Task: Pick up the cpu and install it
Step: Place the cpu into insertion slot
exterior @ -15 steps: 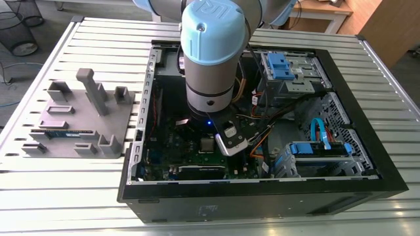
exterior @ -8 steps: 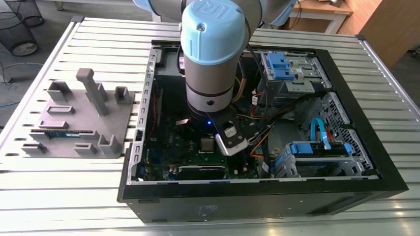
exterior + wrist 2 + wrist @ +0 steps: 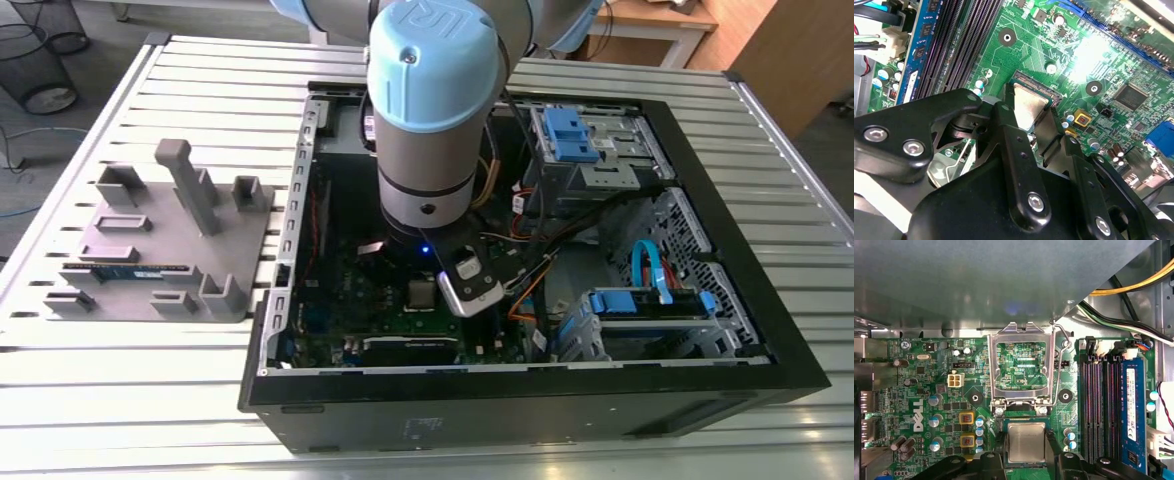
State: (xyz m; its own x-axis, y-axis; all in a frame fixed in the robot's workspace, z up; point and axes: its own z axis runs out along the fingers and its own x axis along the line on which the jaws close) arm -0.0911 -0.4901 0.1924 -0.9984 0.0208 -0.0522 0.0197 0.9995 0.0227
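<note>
The cpu (image 3: pixel 1026 441), a small square chip with a silvery top, sits between my gripper's (image 3: pixel 1026 447) two black fingers (image 3: pixel 999 444), low over the socket on the green motherboard (image 3: pixel 924 390). The gripper is shut on the cpu's two opposite edges. The hinged metal socket frame (image 3: pixel 1019 365) stands swung open just beyond the chip. In the second wrist view the cpu (image 3: pixel 1029 106) shows between the fingers (image 3: pixel 1004 125), its far edge down at the socket (image 3: pixel 1039 89). In the exterior view the arm reaches down into the open computer case (image 3: pixel 747 250), with the cpu (image 3: pixel 422 293) under the wrist.
Black memory slots (image 3: pixel 1101 405) and a blue memory stick (image 3: pixel 1131 410) run beside the socket. Yellow and black cables (image 3: pixel 1134 287) hang by the case wall. A grey holder (image 3: pixel 160 250) with a memory stick (image 3: pixel 127 270) stands on the slatted table at the exterior view's left. Blue drive bays (image 3: pixel 574 135) fill the case's right side.
</note>
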